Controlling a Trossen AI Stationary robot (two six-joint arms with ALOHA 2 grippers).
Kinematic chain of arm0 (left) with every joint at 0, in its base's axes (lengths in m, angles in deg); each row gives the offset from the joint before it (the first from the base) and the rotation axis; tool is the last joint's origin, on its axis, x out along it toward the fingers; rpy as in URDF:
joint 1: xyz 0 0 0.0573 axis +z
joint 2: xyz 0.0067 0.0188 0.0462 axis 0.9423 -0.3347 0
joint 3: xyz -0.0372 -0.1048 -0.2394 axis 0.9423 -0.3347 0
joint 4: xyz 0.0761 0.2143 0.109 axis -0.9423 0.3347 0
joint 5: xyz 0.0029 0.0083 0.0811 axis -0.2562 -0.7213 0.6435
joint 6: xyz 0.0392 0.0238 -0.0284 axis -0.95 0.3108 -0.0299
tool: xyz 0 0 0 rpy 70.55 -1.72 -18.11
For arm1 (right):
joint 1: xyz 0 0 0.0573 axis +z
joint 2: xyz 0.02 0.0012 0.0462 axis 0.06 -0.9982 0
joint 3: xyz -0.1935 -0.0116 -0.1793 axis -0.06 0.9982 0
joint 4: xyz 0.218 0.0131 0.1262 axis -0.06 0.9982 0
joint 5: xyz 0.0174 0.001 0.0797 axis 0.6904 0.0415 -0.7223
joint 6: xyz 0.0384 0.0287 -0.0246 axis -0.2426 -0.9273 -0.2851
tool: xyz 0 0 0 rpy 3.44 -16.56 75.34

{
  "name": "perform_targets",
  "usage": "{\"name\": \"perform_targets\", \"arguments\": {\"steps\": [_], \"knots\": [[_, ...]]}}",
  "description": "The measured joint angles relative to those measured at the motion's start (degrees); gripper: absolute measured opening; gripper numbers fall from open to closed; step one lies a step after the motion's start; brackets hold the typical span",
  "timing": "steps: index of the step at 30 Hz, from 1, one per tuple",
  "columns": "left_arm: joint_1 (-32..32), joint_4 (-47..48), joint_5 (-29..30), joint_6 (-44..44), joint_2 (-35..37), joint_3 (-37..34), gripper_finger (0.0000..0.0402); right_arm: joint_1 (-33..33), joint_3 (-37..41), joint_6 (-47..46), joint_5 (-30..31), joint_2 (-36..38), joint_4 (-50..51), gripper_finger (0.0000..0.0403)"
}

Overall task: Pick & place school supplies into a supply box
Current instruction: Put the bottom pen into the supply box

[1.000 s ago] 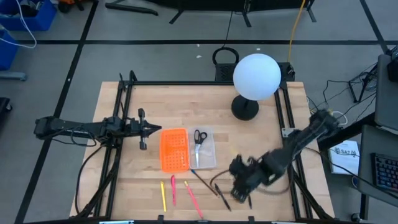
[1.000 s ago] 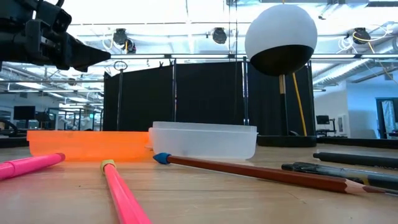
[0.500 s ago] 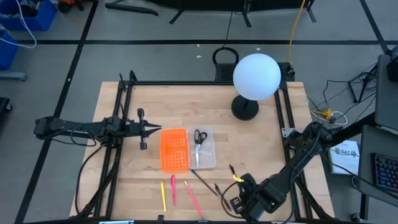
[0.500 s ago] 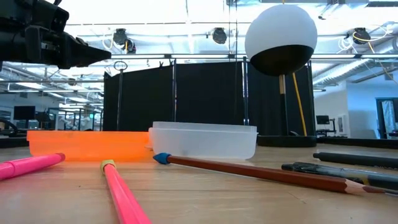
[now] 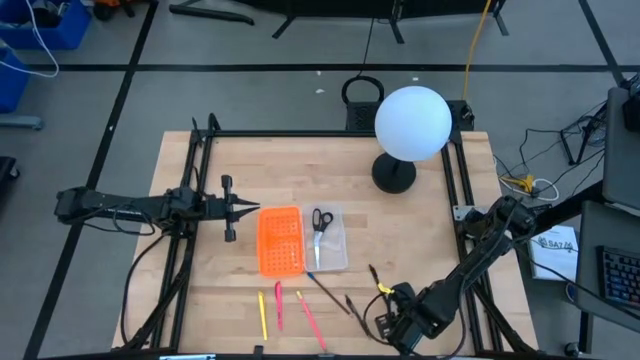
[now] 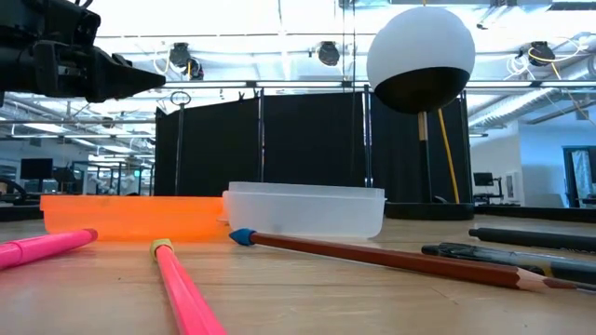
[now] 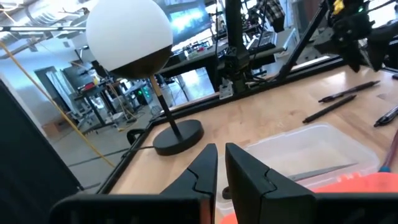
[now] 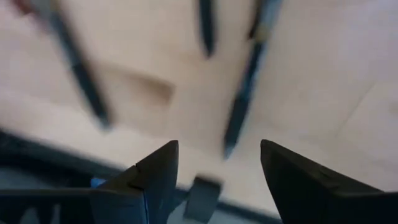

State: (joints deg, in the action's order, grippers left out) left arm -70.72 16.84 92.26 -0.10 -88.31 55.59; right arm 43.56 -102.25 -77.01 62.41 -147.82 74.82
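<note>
Pale wood planks make up the table [image 5: 400, 240], ringed by a black metal frame. In the high view a white globe lamp on a black round base [image 5: 411, 125] stands at the far side. At mid-table the orange perforated rectangular panel [image 5: 280, 240] lies touching the small clear plastic tray [image 5: 335, 245], which holds the black-handled scissors with silver blades [image 5: 320, 221]. Near the front edge lie a yellow pencil [image 5: 262, 314] and two pink-red pens [image 5: 310, 320], with dark pens [image 5: 357, 310] to their right. The left gripper [image 5: 255, 209] hovers just left of the panel, its arm stretched level from the left edge. The right gripper [image 5: 385, 328] hangs low at the front edge, beside the dark pens, its arm folded down from the right.

The low view shows a brown pencil with a blue cap [image 6: 382, 256] crossing in front of the tray [image 6: 307, 212], and the left gripper [image 6: 140, 81] well above the panel [image 6: 130, 216].

In the left wrist view the fingers [image 7: 202, 171] stand nearly together with a thin gap, holding nothing, with the tray [image 7: 311, 146] ahead and below.

In the right wrist view the fingers [image 8: 155, 177] spread wide and empty above blurred dark pens [image 8: 242, 106].
</note>
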Motion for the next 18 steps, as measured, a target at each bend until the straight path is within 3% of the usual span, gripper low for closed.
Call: {"name": "perform_targets", "arguments": {"steps": [8, 18], "knots": [[0.00, 0.42, 0.01, 0.91, 0.00, 0.02, 0.0042, -0.02, 11.03, -0.49, -0.13, 0.28, -8.16, 0.0211], [0.00, 2.96, 0.01, 1.91, -0.01, 0.02, 0.0042, 0.75, 20.27, 2.03, -9.20, 0.31, -16.99, 0.0149]]}}
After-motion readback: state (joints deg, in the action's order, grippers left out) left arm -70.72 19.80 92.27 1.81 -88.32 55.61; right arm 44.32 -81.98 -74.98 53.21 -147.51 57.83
